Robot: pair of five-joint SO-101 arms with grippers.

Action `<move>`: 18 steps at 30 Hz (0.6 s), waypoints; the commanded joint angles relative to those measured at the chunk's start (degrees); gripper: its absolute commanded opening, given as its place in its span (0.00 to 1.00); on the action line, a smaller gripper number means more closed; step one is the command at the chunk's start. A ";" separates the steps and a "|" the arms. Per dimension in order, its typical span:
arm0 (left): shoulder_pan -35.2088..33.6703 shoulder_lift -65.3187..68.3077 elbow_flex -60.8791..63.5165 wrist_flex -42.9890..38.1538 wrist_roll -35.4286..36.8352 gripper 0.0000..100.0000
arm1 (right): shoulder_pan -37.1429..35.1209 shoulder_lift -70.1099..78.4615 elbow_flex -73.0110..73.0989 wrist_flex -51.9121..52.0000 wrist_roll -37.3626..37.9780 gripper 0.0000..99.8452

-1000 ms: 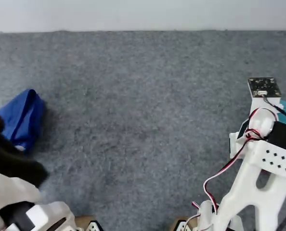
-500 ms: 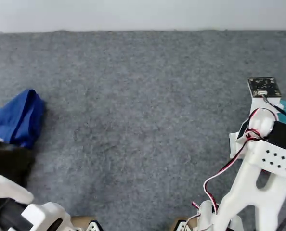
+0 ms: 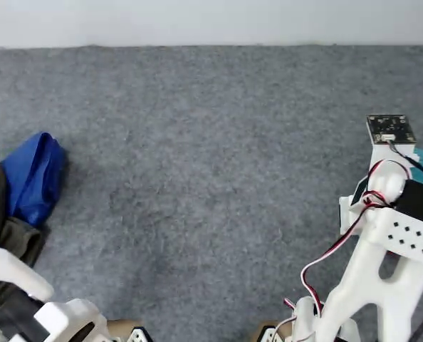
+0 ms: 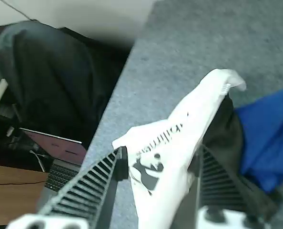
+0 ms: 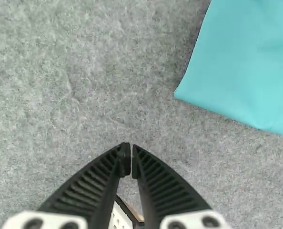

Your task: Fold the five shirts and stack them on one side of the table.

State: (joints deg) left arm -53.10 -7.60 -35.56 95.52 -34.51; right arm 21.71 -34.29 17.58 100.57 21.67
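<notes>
1. Closest in, the left gripper is opening over a bunch of cloth: a white shirt with dark print runs up between its jaws, and a dark garment is by the far jaw
2. Over to the right gripper: clenched tight, nothing in it, hanging over bare grey tabletop
3. Just beyond that gripper lies the teal shirt, flat and with straight edges, at the right side of the tabletop. That one looks folded and placed to me
4. On the left side, the blue shirt sits in a crumpled heap next to the dark garment. No fold there yet
5. Score so far, as I judge it: one shirt done, the teal one. The blue, white and dark ones are all left to fold, and no stack has started
6. I count four garments from here, so most of the job lies ahead
7. Next up would be spreading the white shirt on the open middle. The dark cloth lying against it could drag along with it
</notes>
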 commanded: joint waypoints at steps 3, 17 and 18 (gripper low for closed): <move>5.27 -1.05 1.19 5.01 -1.23 0.23 | -0.57 -1.01 -0.18 2.15 -0.09 0.03; 18.90 12.57 22.90 -1.32 0.53 0.27 | -0.57 -1.01 2.90 2.15 -0.09 0.03; 18.90 15.03 22.81 -2.20 0.53 0.27 | -0.57 -1.10 4.13 2.15 -0.09 0.03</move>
State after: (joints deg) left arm -34.64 3.03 -12.97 96.04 -34.77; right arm 21.71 -34.37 20.22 100.57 21.67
